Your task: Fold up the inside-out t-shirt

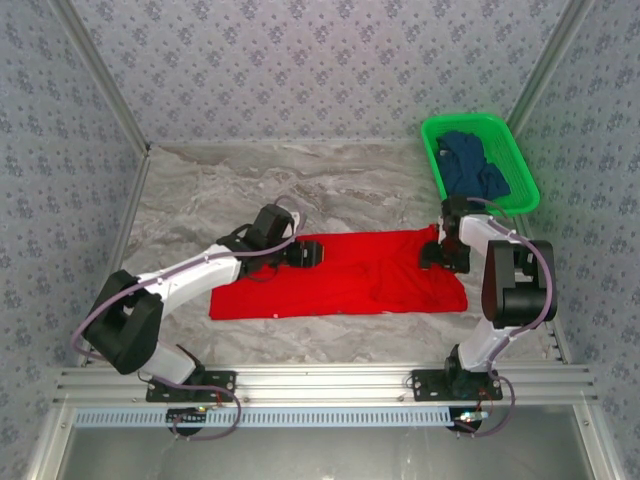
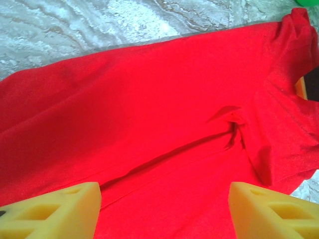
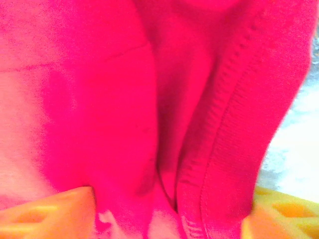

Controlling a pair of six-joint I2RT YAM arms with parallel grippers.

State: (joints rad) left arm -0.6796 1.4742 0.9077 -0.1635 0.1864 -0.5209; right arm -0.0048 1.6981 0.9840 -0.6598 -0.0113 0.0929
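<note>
Inside-out t-shirt (image 1: 340, 278) is lying as a long red band across the middle of the marble-patterned table (image 1: 300, 180) in the overhead view. The left gripper (image 1: 305, 255) is hovering over it, left of the middle, and the right gripper (image 1: 432, 255) is working at its right end. A green basket (image 1: 428, 130) holding a dark blue garment (image 1: 472, 165) is sitting at the far right. The shirt is looking flattened and perhaps doubled lengthwise, so the crosswise folds are likely yet to come.

From the left wrist, the t-shirt (image 2: 149, 99) is spreading smooth, one seam running toward a puckered sleeve joint. The left gripper (image 2: 164, 191) is showing its jaws released and wide, with nothing pinched.

From the right wrist, the right gripper (image 3: 169, 199) is straddling a raised, stitched hem (image 3: 224, 124) of the t-shirt (image 3: 99, 99). The jaws are not yet pinching that ridge.

No brand, label, print or lettering is showing legibly in any view.
</note>
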